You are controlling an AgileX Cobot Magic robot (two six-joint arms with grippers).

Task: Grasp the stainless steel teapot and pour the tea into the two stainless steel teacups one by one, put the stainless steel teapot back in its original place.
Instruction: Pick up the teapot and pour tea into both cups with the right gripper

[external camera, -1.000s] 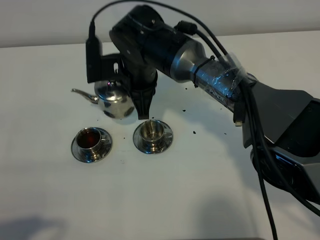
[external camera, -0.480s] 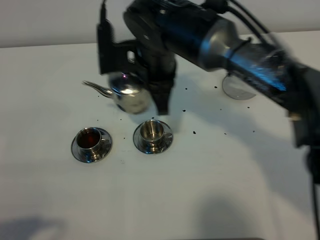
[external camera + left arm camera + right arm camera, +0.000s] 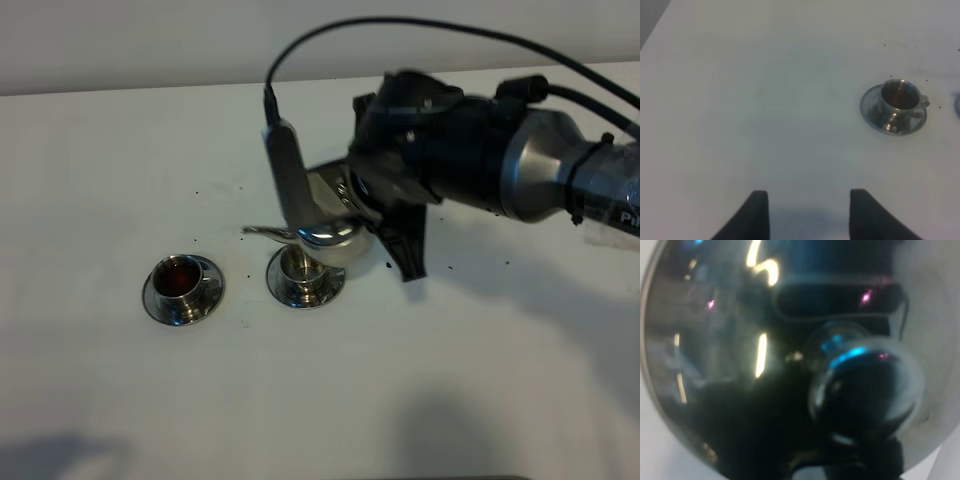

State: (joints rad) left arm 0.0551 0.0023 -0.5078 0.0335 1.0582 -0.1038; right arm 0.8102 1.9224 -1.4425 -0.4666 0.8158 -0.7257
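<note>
Right jaws hold teapot (image 3: 332,243) over right teacup (image 3: 302,270); left teacup (image 3: 184,283) contains dark tea (image 3: 179,271).

Overhead on table (image 3: 100,150) — filled teacup (image 3: 183,281) common with left wrist; right wrist tight against teapot (image 3: 715,340).

A steel teacup (image 3: 898,96) holding reddish tea sits on its saucer (image 3: 875,117) on a white table (image 3: 765,100); the fingers of the left gripper (image 3: 809,199) stand apart.

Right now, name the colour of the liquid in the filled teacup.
Dark reddish-brown; the filled teacup shows best from exterior high.
</note>
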